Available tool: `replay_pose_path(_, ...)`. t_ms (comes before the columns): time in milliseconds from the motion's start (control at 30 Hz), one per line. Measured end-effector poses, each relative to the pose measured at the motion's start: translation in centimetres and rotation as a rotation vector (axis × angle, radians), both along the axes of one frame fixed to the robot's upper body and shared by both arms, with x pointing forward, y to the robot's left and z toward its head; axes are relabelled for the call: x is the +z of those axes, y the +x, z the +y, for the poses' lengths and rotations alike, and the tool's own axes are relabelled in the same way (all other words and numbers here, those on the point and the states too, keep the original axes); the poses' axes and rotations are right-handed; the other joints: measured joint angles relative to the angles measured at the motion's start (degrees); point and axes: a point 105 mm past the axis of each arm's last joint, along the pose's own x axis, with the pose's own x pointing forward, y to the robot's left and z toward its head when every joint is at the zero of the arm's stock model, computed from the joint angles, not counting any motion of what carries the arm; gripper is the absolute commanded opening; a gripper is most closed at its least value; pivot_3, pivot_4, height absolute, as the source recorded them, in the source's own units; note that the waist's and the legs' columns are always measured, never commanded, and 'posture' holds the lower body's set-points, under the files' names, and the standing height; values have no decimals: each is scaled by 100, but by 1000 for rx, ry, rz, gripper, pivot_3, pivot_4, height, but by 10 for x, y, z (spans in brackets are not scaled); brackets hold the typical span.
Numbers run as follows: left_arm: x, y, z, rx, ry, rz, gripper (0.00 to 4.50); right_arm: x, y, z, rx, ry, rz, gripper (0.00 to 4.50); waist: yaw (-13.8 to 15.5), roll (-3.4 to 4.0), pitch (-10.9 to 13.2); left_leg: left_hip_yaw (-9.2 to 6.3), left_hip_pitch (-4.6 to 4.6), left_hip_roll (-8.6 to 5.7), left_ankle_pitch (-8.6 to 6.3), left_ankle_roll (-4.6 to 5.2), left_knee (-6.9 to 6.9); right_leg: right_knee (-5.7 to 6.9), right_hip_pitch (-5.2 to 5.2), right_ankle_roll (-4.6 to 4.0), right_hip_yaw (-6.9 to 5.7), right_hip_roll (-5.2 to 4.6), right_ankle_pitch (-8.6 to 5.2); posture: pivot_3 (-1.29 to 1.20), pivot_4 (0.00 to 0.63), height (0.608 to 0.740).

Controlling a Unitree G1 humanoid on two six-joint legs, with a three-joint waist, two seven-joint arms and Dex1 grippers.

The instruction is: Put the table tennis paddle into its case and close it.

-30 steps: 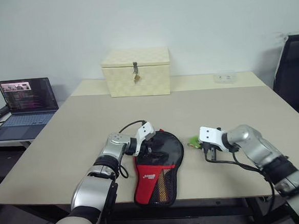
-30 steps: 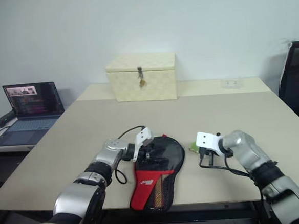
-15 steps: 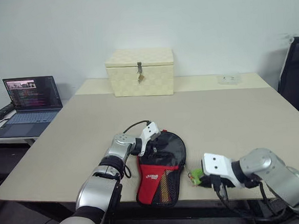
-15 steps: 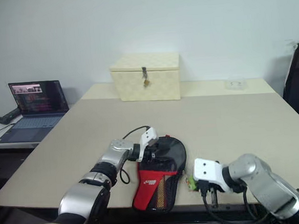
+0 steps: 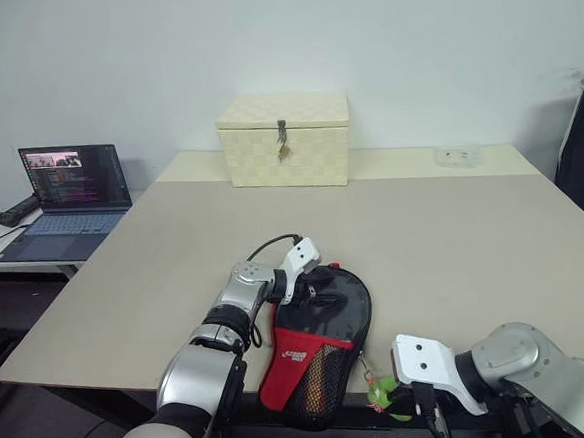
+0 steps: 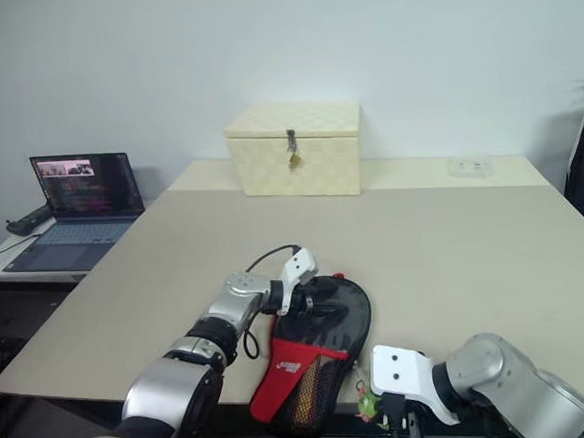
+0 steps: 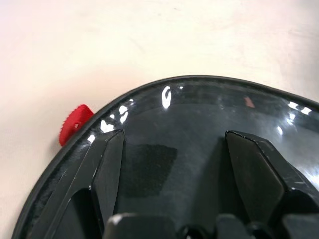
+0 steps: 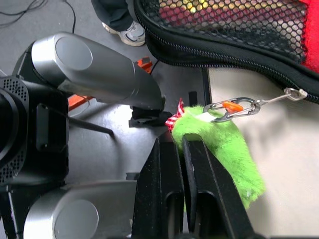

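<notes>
While the case (image 5: 319, 349) lies flat at the near edge of the table (image 5: 442, 218), its round black end away from the robot and its red panel and mesh pocket hanging slightly past the edge, the paddle itself cannot be made out — judging by the full, flat shape of the cover, it is probably already inside. A green fuzzy charm (image 8: 227, 149) hangs from a small carabiner (image 8: 230, 106) clipped to the zipper pull at the case's rim.

The right gripper (image 8: 180, 149), low by the table edge, has its fingers clenched on that charm, so the step in hand looks like closing: drawing the zipper along the rim by its pull. The left gripper (image 7: 172, 154) rests on the glossy round end with its fingers spread wide, pressing the cover down rather than grasping it.

The next move calls for a steady pull along the zipper's line, with the left gripper pinning the case so it does not slide off the edge. Well behind stand a cream latched box (image 5: 286, 139) and a laptop (image 5: 65, 200) on a side desk.
</notes>
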Motion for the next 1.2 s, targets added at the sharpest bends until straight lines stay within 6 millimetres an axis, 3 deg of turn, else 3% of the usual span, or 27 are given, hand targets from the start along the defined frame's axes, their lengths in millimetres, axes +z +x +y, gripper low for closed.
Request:
replay_pose_path(100, 0, 1, 1, 13, 0, -4, 3524, 5, 0, 7, -17, 52, 49, 643, -7, 0, 0, -1, 3, 1, 1, -1, 6, 12, 0, -1, 0, 1, 0, 0, 150, 740)
replay_pose_path(200, 0, 3, 1, 32, -1, -12, 3524, 16, 1, 6, -23, 81, 85, 1590, -22, 0, 0, -2, 11, 4, 1, -1, 16, 20, 7, 6, 0, 3, -3, 0, 150, 740)
replay_pose_path(433, 0, 3, 11, 57, -55, -2, 3524, 55, 23, -3, -112, 192, 65, 1590, -58, -1, 1, 5, 25, 17, 2, -1, 14, 22, 11, 8, 7, 12, -4, 0, 150, 740)
replay_pose_path(600, 6, -11, 51, 10, -108, 71, 3524, 69, 94, -4, -340, 337, -12, 1590, -244, 3, 7, 16, 25, 18, 3, -2, -4, 29, -5, -20, 18, 14, 11, 0, 150, 740)
replay_pose_path(733, 14, -28, 101, 9, -81, 103, 3524, 63, 143, -2, -467, 376, -40, 1590, -305, 4, 7, 13, -8, 25, 3, -2, -17, 35, -50, -34, 18, 19, 5, 0, 150, 740)
replay_pose_path(967, 16, -57, 142, 81, -50, 140, 3524, 38, 182, 8, -558, 387, -29, 1590, -287, 10, 11, 20, -42, 23, 5, -4, -14, 35, -82, -36, 24, 12, 5, 0, 150, 740)
replay_pose_path(1200, 17, -67, 141, 126, -67, 148, 3524, 10, 191, 18, -590, 362, 14, 1590, -221, 18, 16, 20, -32, 23, 7, -8, -10, 55, -80, -37, 22, 14, 5, 0, 150, 740)
